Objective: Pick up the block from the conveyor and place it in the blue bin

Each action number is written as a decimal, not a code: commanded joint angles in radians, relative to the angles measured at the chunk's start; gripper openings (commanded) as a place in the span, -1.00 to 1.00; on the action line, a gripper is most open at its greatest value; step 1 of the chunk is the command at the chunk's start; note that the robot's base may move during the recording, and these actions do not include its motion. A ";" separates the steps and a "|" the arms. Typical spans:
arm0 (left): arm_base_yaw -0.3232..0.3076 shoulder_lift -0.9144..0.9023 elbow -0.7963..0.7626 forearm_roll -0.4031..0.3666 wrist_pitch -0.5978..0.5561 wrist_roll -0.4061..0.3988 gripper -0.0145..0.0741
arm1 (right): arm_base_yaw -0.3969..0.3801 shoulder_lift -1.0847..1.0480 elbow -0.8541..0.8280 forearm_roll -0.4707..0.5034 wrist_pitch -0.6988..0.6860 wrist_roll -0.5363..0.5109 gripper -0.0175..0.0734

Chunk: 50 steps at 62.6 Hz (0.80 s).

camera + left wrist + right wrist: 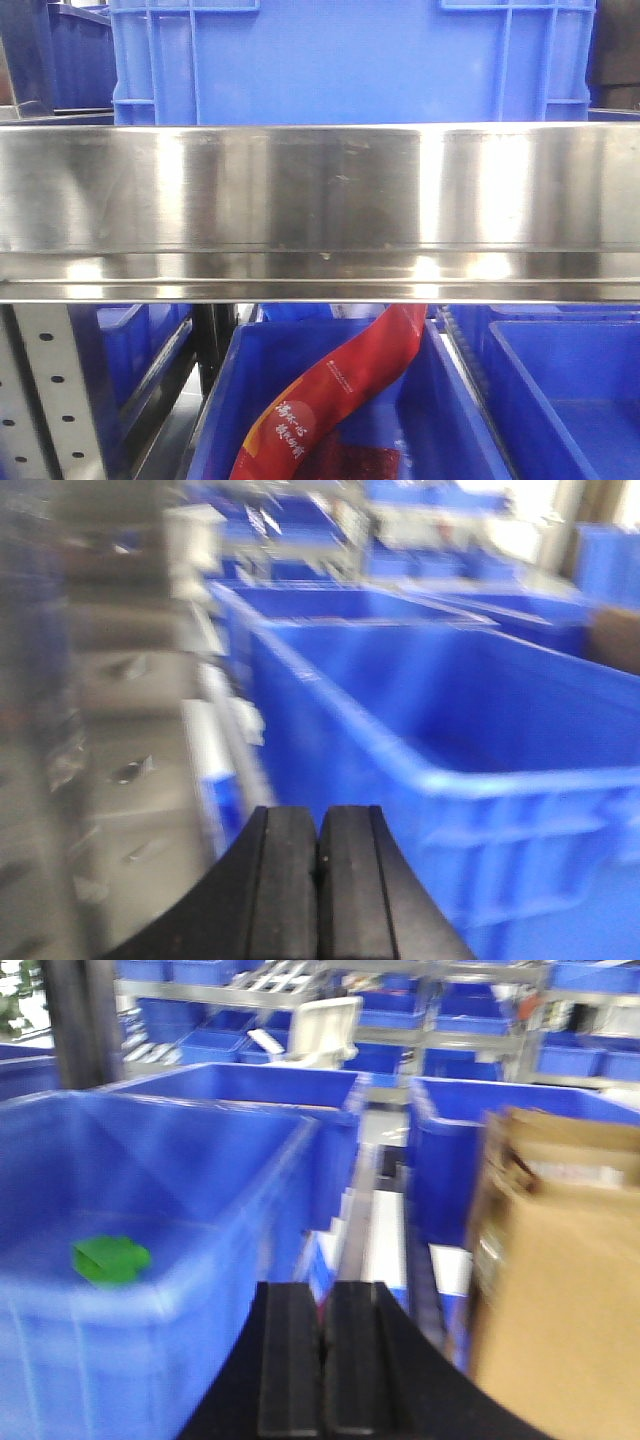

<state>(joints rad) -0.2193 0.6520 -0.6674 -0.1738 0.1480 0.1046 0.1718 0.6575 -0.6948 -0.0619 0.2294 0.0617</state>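
Blue bin (150, 1290) holding green block (111, 1259) lying flat, both arms' fingers (283, 880) clenched empty

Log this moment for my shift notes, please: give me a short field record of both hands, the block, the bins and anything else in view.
left hand: pads pressed together, nothing between them, a blue bin ahead
right hand: pads together, empty
green block: lying on the floor of a blue bin's interior, to the right hand's left
cardboard box: to the right hand's right
front view: steel rail across the frame; red packet in a blue bin below
conveyor: not visible in any view
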 commanded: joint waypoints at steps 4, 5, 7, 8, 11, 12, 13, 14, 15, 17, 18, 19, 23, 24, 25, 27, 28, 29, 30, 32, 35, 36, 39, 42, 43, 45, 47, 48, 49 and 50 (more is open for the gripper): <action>0.070 -0.137 0.116 -0.006 -0.037 -0.005 -0.92 | -0.008 -0.092 0.139 -0.001 -0.112 0.002 -0.98; 0.075 -0.149 0.124 -0.006 -0.037 -0.005 -0.92 | -0.008 -0.101 0.151 0.002 -0.121 0.002 -0.98; 0.085 -0.169 0.140 -0.006 -0.037 -0.005 -0.92 | -0.008 -0.122 0.173 0.005 -0.140 0.002 -0.98; 0.092 -0.184 0.150 -0.006 -0.037 -0.005 -0.92 | -0.008 -0.129 0.187 0.008 -0.145 0.002 -0.98; 0.103 -0.209 0.167 -0.006 -0.033 -0.005 -0.92 | -0.008 -0.155 0.210 0.007 -0.147 0.002 -0.98; 0.105 -0.220 0.170 -0.006 -0.033 -0.005 -0.92 | -0.008 -0.161 0.218 0.007 -0.147 0.002 -0.98; 0.110 -0.227 0.174 -0.005 -0.031 -0.005 -0.92 | -0.008 -0.170 0.223 0.007 -0.145 0.002 -0.98; 0.114 -0.233 0.177 -0.005 -0.032 -0.005 -0.92 | -0.008 -0.175 0.229 0.007 -0.145 0.002 -0.98; 0.116 -0.239 0.179 -0.005 -0.032 -0.005 -0.92 | -0.008 -0.181 0.231 0.007 -0.145 0.002 -0.98; 0.118 -0.252 0.181 -0.005 -0.031 -0.005 -0.92 | -0.008 -0.189 0.231 0.007 -0.138 0.002 -0.98; 0.120 -0.256 0.182 -0.003 -0.031 -0.005 -0.92 | -0.008 -0.191 0.231 0.007 -0.133 0.002 -0.98; 0.120 -0.261 0.182 -0.001 -0.031 -0.005 -0.92 | -0.008 -0.197 0.231 0.007 -0.130 0.002 -0.98; 0.120 -0.275 0.183 -0.001 -0.031 -0.005 -0.92 | -0.008 -0.207 0.231 0.007 -0.133 0.002 -0.98; 0.120 -0.276 0.183 -0.001 -0.033 -0.005 -0.92 | -0.008 -0.210 0.231 0.007 -0.133 0.002 -0.98; 0.120 -0.278 0.183 -0.001 -0.036 -0.005 -0.92 | -0.008 -0.212 0.231 0.007 -0.133 0.002 -0.98; 0.120 -0.280 0.183 -0.001 -0.039 -0.005 -0.92 | -0.008 -0.214 0.231 0.007 -0.133 0.002 -0.98; 0.120 -0.280 0.183 -0.001 -0.039 -0.005 -0.92 | -0.008 -0.217 0.231 0.007 -0.133 0.002 -0.98; 0.120 -0.280 0.183 -0.001 -0.039 -0.005 -0.92 | -0.008 -0.217 0.231 0.007 -0.133 0.002 -0.98; 0.120 -0.280 0.183 -0.001 -0.039 -0.005 -0.92 | -0.008 -0.219 0.231 0.007 -0.133 0.002 -0.98; 0.120 -0.280 0.183 -0.001 -0.039 -0.005 -0.92 | -0.008 -0.219 0.231 0.007 -0.133 0.002 -0.98; 0.120 -0.280 0.183 -0.001 -0.039 -0.005 -0.92 | -0.008 -0.219 0.231 0.007 -0.133 0.002 -0.98; 0.120 -0.280 0.183 -0.001 -0.039 -0.005 -0.92 | -0.008 -0.219 0.231 0.007 -0.133 0.002 -0.98; 0.120 -0.280 0.183 -0.001 -0.039 -0.005 -0.92 | -0.008 -0.219 0.231 0.007 -0.133 0.002 -0.98; 0.120 -0.280 0.183 -0.001 -0.039 -0.005 -0.92 | -0.008 -0.219 0.231 0.007 -0.133 0.002 -0.98; 0.120 -0.280 0.183 -0.001 -0.039 -0.005 -0.92 | -0.008 -0.219 0.231 0.007 -0.133 0.002 -0.98; 0.120 -0.280 0.183 -0.001 -0.039 -0.005 -0.92 | -0.008 -0.219 0.231 0.007 -0.133 0.002 -0.98; 0.120 -0.280 0.183 -0.001 -0.039 -0.005 -0.92 | -0.008 -0.219 0.231 0.007 -0.133 0.002 -0.98; 0.120 -0.280 0.183 -0.001 -0.039 -0.005 -0.92 | -0.008 -0.219 0.231 0.007 -0.133 0.002 -0.98; 0.120 -0.280 0.183 -0.001 -0.039 -0.005 -0.92 | -0.008 -0.219 0.231 0.007 -0.133 0.002 -0.98; 0.120 -0.280 0.183 -0.001 -0.039 -0.005 -0.92 | -0.008 -0.219 0.231 0.007 -0.133 0.002 -0.98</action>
<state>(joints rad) -0.1029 0.3771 -0.4854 -0.1738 0.1256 0.1046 0.1673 0.4428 -0.4670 -0.0582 0.1179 0.0639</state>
